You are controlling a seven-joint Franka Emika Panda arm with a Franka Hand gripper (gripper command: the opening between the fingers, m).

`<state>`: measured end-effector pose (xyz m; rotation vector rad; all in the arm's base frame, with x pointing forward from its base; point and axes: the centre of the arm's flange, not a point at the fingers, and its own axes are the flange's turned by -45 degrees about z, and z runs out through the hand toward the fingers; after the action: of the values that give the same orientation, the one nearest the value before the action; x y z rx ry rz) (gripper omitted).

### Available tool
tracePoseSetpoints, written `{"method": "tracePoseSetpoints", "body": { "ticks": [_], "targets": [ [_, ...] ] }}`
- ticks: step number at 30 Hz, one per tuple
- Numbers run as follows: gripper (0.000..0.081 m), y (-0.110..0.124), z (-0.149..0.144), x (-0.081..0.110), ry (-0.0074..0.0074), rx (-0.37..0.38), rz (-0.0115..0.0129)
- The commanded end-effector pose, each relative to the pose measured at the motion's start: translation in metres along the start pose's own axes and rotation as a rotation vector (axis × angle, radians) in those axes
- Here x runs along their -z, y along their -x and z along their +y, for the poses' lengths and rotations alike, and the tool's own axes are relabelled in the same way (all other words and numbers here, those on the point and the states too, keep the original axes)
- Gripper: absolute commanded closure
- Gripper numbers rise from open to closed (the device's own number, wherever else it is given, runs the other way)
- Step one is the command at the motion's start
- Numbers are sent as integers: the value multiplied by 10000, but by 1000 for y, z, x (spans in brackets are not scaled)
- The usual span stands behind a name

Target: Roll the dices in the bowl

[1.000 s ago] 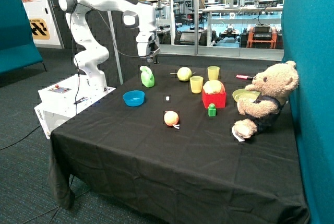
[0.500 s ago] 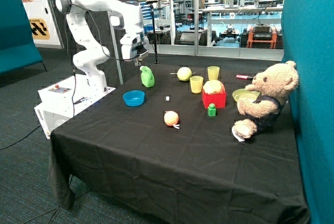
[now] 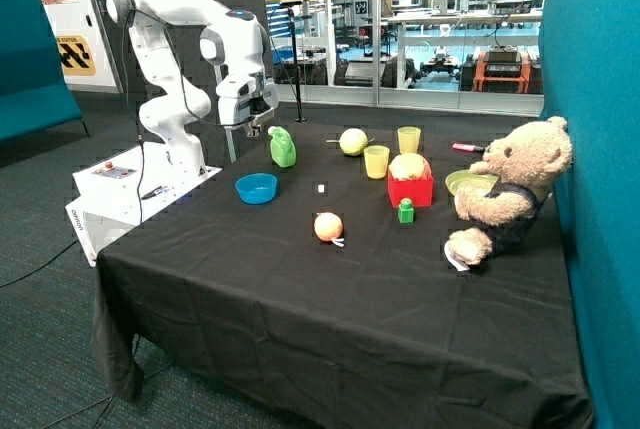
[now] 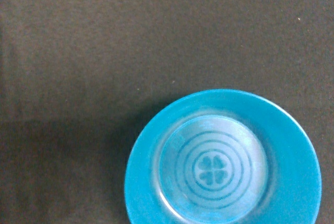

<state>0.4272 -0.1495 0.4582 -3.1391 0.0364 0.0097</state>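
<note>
Tabletop [image 3: 300, 289]: black cloth, carrying everything.
Tool [image 3: 252, 129]: above the bowl; grip state cannot be told.
Bowl [image 4: 223, 159]: small round bright-blue plastic bowl, empty.
Dice [image 3: 321, 188]: one tiny white cube, well apart from the bowl.
Progress: nothing rolled yet, apparently.

The white robot arm's gripper [image 3: 254, 130] hangs above the black-clothed worktop [image 3: 300, 289], over the small shallow bright-blue plastic bowl [image 3: 256, 188] and just beside a green plastic watering can [image 3: 283, 147]. One tiny white dice [image 3: 321, 188] lies on the cloth between the bowl and a red box [image 3: 411, 190]. A tan teddy bear [image 3: 507, 189] sits at the right edge.
</note>
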Motion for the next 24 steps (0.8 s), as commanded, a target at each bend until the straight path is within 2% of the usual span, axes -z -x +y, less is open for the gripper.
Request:
{"method": "tracePoseSetpoints", "body": {
  "ticks": [1,3,4,6,8,9,12,14,19,24],
  "targets": [
    [808,5,6,-10,22,-67,62],
    [808,4,5,-10,22,20,62],
    [783,3,4,-10,23,93,62],
    [588,3,1,-10,23,172,62],
    [450,1,-1,-11,23,242,62],
    [392,1,-2,-11,23,254,62],
    [296,-1,-5,-11,23,347,62],
    [252,-2,-6,-11,24,402,61],
    [211,-3,-8,-13,24,487,61],
    [209,-3,-8,-14,24,493,61]
  ]
}}
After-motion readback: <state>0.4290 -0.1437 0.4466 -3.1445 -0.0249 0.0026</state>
